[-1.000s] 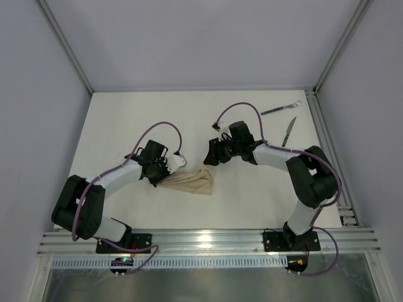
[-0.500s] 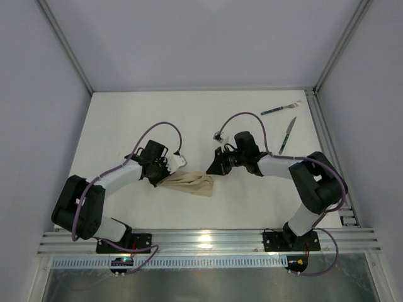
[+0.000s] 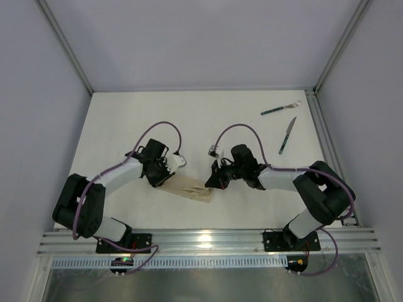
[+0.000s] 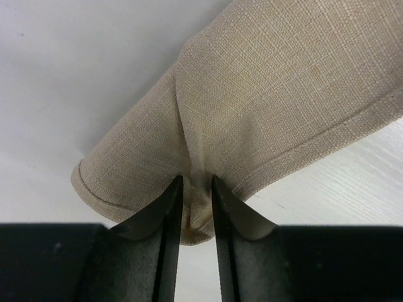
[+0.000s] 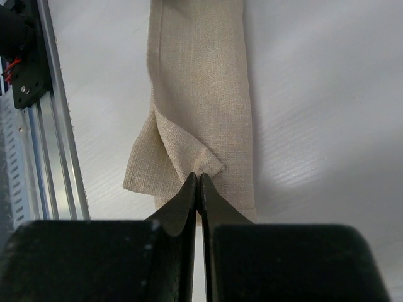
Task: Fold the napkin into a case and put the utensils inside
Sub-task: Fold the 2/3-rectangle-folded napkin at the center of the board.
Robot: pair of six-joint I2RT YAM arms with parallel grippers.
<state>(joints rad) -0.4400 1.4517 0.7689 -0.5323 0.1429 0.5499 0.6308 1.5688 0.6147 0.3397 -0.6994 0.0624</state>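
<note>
Folding is the step I'm on, not loading yet. Biggest thing first: the white table (image 3: 126, 119), with the napkin (image 3: 192, 187) lying near its front middle. It's already doubled into a long narrow strip instead of a flat square. I wouldn't call it a proper case yet, since I can't spot any pocket edge from above.

The left gripper (image 4: 196, 179) has 1 end of the strip. In its wrist view a pucker of cloth runs up between the 2 fingers, which stand slightly apart with fabric filling the gap. I'd call that grasping the napkin, maybe not very hard.

The right gripper (image 5: 199, 176) is at the other end with its jaws clenched together. The tips sit right on the corner of a small flap that's tented up off the layer beneath, so it looks like it's nipping just that 1 thin layer.

The fork (image 3: 280, 109) and knife (image 3: 287, 135) lie untouched by the far right corner of the table. They're near each other but not touching, and well apart from the napkin.

Next move, my guess: let go of that flap with the right while the left anchors its end. That calls for a slow, gentle release so the bottom layers don't slide along. The left pinch also has to hold or the whole strip skews. Utensils come after.
</note>
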